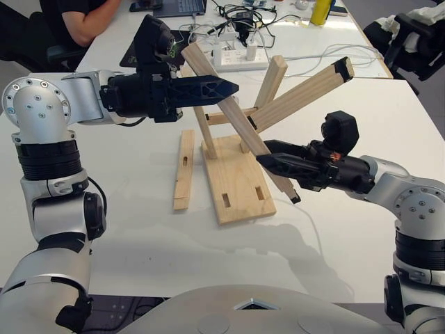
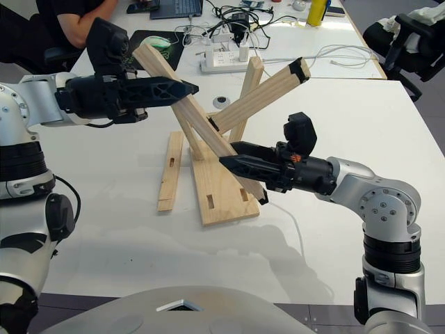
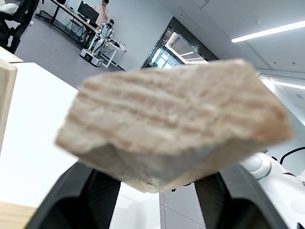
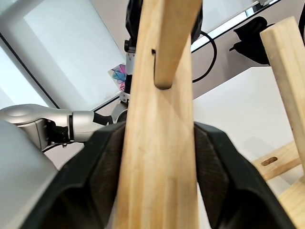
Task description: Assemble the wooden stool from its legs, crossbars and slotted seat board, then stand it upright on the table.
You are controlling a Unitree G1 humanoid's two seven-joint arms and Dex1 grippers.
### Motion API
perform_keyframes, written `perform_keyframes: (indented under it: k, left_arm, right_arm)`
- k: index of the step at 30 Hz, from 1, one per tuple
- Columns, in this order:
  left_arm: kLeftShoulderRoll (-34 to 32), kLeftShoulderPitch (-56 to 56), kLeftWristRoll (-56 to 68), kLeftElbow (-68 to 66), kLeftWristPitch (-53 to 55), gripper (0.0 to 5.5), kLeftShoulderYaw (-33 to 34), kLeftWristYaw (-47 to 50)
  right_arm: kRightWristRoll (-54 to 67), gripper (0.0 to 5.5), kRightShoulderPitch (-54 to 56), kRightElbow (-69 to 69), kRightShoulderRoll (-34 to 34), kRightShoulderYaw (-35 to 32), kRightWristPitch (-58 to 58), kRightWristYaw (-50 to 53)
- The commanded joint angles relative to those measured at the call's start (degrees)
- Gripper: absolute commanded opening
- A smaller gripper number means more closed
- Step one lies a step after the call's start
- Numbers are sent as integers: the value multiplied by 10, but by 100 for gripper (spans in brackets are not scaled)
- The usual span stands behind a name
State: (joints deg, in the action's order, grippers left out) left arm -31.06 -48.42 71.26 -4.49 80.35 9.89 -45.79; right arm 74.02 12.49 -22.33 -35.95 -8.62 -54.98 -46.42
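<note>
The left claw [image 1: 229,88] squeezes the top end of a long wooden leg [image 1: 233,110]. The right claw [image 1: 270,161] squeezes the same leg lower down, near its dark bottom tip. The leg slants up and away from the robot, high at the left claw and low at the right one.

Both claws are black and pointy. Seen from the left wrist, the leg's cut end [image 3: 171,124] looks rough and stripy, and it sits between two black fingers [image 3: 102,191]. Seen from the right wrist, the leg is smooth and pale, and it is pressed between two wide black fingers [image 4: 100,167].

The seat board [image 1: 240,174] is a flat, light wood rectangle with small slots cut in it. It lies on the smooth white table [image 1: 139,229]. Two more square legs stick up from it. A crossbar with a dark tip [image 1: 306,90] sticks out from the held leg. A thin crossbar [image 1: 222,117] runs between the legs.

A loose bar [image 1: 183,170] with a little slot lies flat on the table just beside the board.
</note>
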Motion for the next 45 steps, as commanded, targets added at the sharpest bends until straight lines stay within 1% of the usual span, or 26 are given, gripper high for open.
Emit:
perform_keyframes:
  k: [1,4,9,12,14,16,22,26,28,33,38,45]
  left_arm:
    - [-11,7,3,5,-1,206,12,-21]
    - [-16,13,-4,11,-8,206,12,-27]
    - [-32,35,-28,54,-41,206,17,-35]
    - [-51,74,-69,112,-84,206,-4,-47]
    - [-58,97,-83,141,-102,206,-9,-53]
    - [-63,112,-94,157,-120,203,-12,-59]
    - [-78,120,-120,170,-150,203,-32,-82]
    - [-100,119,-149,166,-172,203,-44,-102]
    - [-111,124,-170,172,-190,203,-53,-110]
    - [-115,128,-199,186,-216,203,-75,-122]
    - [-116,138,-207,199,-224,203,-83,-126]
    - [-136,145,-243,209,-250,203,-98,-134]
  right_arm:
    - [-31,302,4,13,-11,-5,8,3]
    - [-55,347,-1,13,-25,0,12,-9]
    - [-168,351,-60,3,-86,30,48,-48]
    - [-258,351,-109,-2,-119,56,98,-57]
    - [-292,351,-128,-2,-120,62,127,-64]
    - [-347,351,-131,7,-117,78,182,-74]
    - [-497,351,-131,19,-100,144,355,-96]
    - [-538,351,-142,8,-106,163,416,-117]
    - [-583,351,-137,19,-115,187,448,-125]
    - [-661,351,-132,44,-112,235,475,-124]
    - [-711,351,-128,59,-83,267,469,-96]
    - [-755,351,-130,52,-49,293,398,-54]
